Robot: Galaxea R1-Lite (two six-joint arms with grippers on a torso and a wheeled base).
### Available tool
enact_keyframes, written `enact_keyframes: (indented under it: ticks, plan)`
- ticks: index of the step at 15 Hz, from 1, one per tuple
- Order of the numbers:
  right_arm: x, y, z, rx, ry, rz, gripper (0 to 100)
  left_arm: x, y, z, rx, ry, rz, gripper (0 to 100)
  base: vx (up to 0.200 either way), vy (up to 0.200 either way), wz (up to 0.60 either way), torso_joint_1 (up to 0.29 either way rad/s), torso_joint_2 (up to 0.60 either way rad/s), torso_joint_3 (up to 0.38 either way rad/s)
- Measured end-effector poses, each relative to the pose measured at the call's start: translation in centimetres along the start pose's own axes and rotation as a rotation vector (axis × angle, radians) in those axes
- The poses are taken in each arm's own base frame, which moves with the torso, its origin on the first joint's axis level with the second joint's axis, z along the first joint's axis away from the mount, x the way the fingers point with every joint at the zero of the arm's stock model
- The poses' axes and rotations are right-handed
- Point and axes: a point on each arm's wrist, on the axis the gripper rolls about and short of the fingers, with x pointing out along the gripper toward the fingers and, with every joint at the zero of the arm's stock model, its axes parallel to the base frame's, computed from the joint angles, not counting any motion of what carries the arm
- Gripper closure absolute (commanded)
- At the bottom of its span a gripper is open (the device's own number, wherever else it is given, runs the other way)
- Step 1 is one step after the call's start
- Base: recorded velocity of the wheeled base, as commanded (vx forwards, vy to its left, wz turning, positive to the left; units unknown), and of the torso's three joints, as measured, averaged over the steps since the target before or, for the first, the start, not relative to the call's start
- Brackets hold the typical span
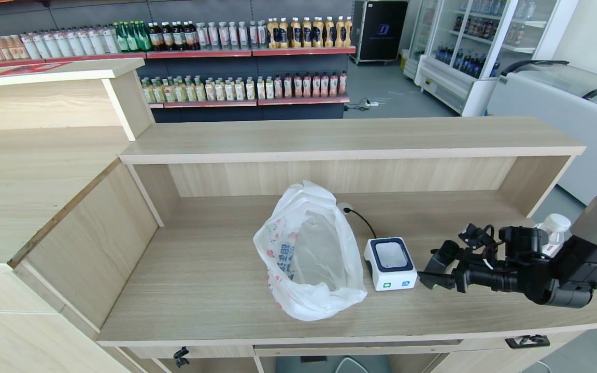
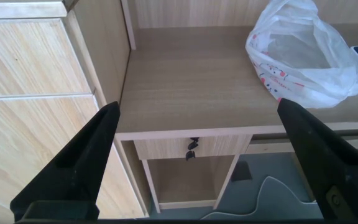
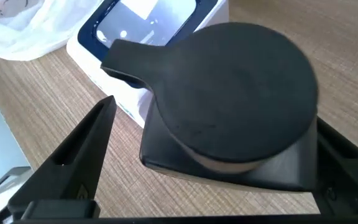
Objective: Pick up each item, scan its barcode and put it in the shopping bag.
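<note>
Dark round item (image 3: 229, 93) is between the right gripper's open fingers just right of the scanner (image 1: 389, 261), tab end toward it, with the bag (image 1: 303, 248) just left of the scanner; the left gripper (image 2: 197, 112) is spread, empty and farther off.

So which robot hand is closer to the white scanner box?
Right. The right gripper is just beside the scanner, over the counter. The left gripper hangs off the counter's front left corner, with the shopping bag between it and the scanner.
</note>
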Motion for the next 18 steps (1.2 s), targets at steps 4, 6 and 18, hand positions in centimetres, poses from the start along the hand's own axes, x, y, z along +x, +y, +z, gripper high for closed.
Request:
enact_keyframes:
  ticks: [4,6,18]
  plan:
    - [0.68,0.28,-0.41,0.005,0.007,0.017,0,0.0,0.0,0.0,0.0,0.0,0.0,0,0.0,0.0,0.0,0.0,0.0,0.0]
    - [0.79,0.23,-0.54,0.006,0.008,0.018,0,0.0,0.0,0.0,0.0,0.0,0.0,0,0.0,0.0,0.0,0.0,0.0,0.0]
    - [0.47,0.53,-0.54,-0.004,0.011,0.015,100,0.0,0.0,0.0,0.0,0.0,0.0,0,0.0,0.0,0.0,0.0,0.0,0.0]
